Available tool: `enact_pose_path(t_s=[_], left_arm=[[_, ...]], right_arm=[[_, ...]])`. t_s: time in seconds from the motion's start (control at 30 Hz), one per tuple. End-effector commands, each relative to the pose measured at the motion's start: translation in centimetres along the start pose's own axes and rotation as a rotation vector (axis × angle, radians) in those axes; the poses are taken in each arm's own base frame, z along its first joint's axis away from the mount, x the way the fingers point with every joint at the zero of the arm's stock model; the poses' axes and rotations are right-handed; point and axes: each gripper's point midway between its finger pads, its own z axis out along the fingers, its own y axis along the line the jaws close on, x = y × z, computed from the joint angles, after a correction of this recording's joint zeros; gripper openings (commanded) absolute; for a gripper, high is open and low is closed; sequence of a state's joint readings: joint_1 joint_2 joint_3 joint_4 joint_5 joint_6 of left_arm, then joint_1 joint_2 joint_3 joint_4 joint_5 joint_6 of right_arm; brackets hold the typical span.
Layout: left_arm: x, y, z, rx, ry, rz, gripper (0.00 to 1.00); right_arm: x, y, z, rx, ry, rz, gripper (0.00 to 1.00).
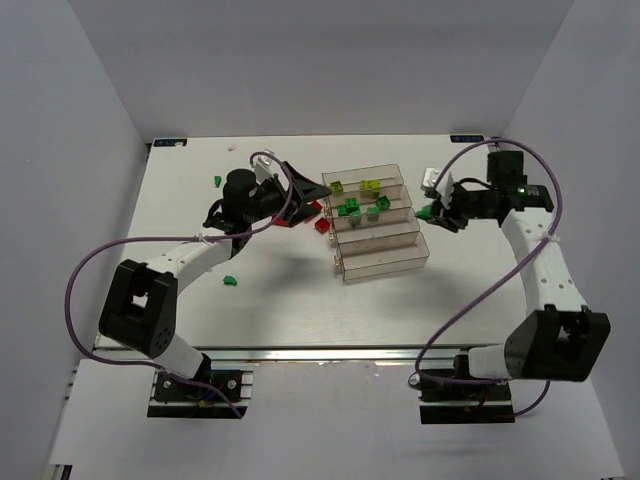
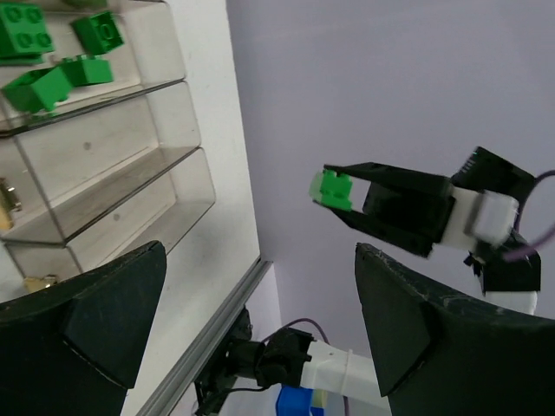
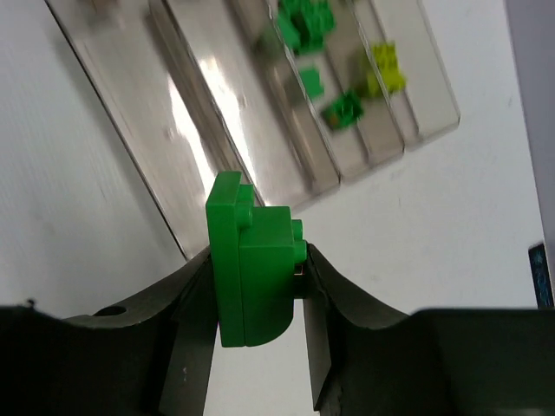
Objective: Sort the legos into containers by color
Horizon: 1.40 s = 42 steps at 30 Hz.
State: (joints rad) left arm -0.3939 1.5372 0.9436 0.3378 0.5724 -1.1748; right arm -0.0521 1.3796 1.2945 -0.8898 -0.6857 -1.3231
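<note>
A green brick [image 3: 254, 269] is clamped in the right gripper [image 1: 435, 212], just off the right ends of the 4 trays [image 1: 390, 263], toward the far edge of the tabletop [image 1: 280, 310]. The left gripper [image 1: 315, 195] is held wide open at their left ends.

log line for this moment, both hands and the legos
right hand: shut on green lego, beside trays | left hand: open, empty, by red legos | yellow-green legos in trays

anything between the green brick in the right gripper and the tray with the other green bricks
Nothing visible. The small green studded brick in the right gripper is just off the end of the clear plastic tray holding green bricks.
</note>
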Motion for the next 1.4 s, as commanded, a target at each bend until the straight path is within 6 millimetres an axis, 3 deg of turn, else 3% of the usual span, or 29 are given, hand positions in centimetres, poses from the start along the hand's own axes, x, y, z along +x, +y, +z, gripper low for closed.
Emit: enact_pose_path(t_s=[0.0, 0.03, 0.13, 0.3, 0.4, 0.63, 0.93, 1.07, 1.1, 1.17, 1.3, 1.37], left_arm=[[-0.2, -3.8, 0.4, 0.104, 0.012, 0.076, 0.98], [-0.4, -4.1, 0.5, 0.109, 0.008, 0.079, 0.98], [-0.2, -5.0, 0.6, 0.135, 0.014, 0.101, 0.98], [0.9, -5.3, 1.0, 0.112, 0.034, 0.144, 0.98], [1.4, -5.8, 0.8, 0.116, 0.032, 0.175, 0.97], [2.6, -5.7, 0.7, 0.105, 0.058, 0.203, 0.90], [2.9, -4.5, 1.2, 0.032, 0.074, 0.238, 0.81], [3.3, -4.4, 1.5, 0.029, 0.092, 0.239, 0.71], [3.4, -4.4, 1.6, 0.032, 0.101, 0.239, 0.63], [3.8, -4.3, 1.8, 0.032, 0.116, 0.236, 0.57], [4.1, -4.4, 1.8, 0.032, 0.128, 0.238, 0.53], [4.2, -4.2, 1.8, 0.030, 0.136, 0.238, 0.46]], right_arm=[[-7.0, 1.1, 1.3, -0.003, -0.181, 0.132, 0.00], [-9.0, 0.9, 2.1, 0.007, -0.214, 0.093, 0.00], [-12.2, 1.3, 3.9, 0.007, -0.254, 0.134, 0.00], [-16.8, 1.7, 6.6, -0.044, -0.292, 0.194, 0.00], [-18.0, 2.2, 7.9, -0.083, -0.291, 0.207, 0.00], [-19.8, 2.9, 9.5, -0.096, -0.298, 0.192, 0.00], [-19.9, 3.6, 9.9, -0.108, -0.276, 0.192, 0.00], [-19.6, 4.1, 10.0, -0.110, -0.270, 0.177, 0.00], [-19.5, 4.1, 10.1, -0.104, -0.266, 0.175, 0.00], [-19.4, 4.0, 10.2, -0.094, -0.260, 0.182, 0.00], [-19.1, 3.5, 10.5, -0.068, -0.246, 0.205, 0.00], [-19.0, 3.1, 10.8, -0.049, -0.237, 0.236, 0.00]])
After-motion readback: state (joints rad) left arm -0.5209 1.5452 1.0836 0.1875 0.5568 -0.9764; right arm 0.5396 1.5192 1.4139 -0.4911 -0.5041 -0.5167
